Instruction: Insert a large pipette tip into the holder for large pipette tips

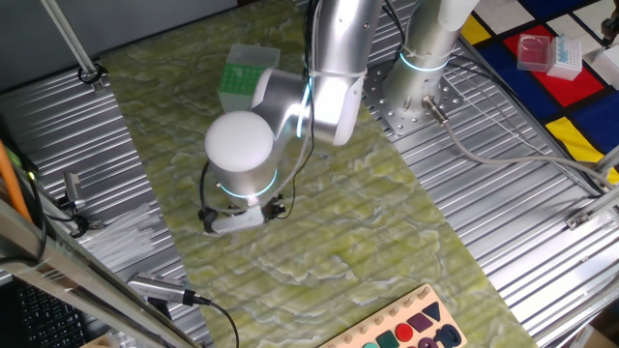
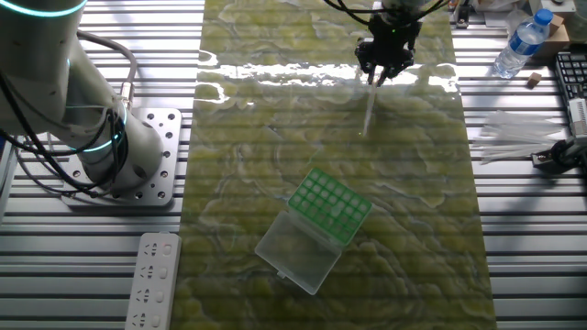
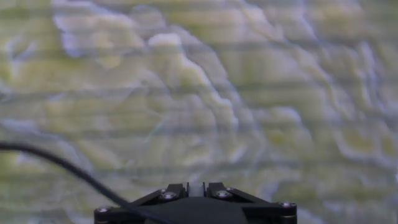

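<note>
My gripper (image 2: 382,71) hangs over the far end of the green mat, shut on the large pipette tip (image 2: 369,108). The tip is a thin clear sliver slanting down from the jaws toward the mat. In the hand view a pale piece (image 3: 196,188) sits pinched between the two dark fingers. The holder for large pipette tips (image 2: 331,204) has a green gridded top and stands nearer the camera, with its clear lid (image 2: 294,249) open beside it. It also shows behind the arm as the holder (image 1: 237,77). In that view the arm's white joint hides most of the gripper.
The arm's base (image 2: 138,174) is bolted left of the mat, with a white power strip (image 2: 156,280) in front of it. A water bottle (image 2: 516,46) and a clear bag of tips (image 2: 514,137) lie to the right. A blue-and-white box (image 1: 568,58) stands far off.
</note>
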Robot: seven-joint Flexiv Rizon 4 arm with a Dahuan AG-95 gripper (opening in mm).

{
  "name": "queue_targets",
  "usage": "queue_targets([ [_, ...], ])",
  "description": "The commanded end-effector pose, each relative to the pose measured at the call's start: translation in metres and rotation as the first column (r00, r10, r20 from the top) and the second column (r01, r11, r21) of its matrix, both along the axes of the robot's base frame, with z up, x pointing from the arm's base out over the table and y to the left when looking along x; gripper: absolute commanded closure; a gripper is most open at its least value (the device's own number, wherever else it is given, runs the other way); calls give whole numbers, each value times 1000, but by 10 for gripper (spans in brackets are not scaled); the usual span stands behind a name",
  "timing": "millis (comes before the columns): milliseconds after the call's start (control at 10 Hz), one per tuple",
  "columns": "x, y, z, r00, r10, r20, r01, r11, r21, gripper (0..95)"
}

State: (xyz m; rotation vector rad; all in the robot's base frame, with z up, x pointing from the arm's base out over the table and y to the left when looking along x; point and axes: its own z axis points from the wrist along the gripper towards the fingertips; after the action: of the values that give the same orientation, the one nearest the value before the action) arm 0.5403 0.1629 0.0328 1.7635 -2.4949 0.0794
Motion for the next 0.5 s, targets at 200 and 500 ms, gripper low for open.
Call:
queue_targets([
  [200,9,-38,9,910,-414,14,414,910,-4,950],
  [500,10,-50,12,738,-675,4,675,738,-11,950],
])
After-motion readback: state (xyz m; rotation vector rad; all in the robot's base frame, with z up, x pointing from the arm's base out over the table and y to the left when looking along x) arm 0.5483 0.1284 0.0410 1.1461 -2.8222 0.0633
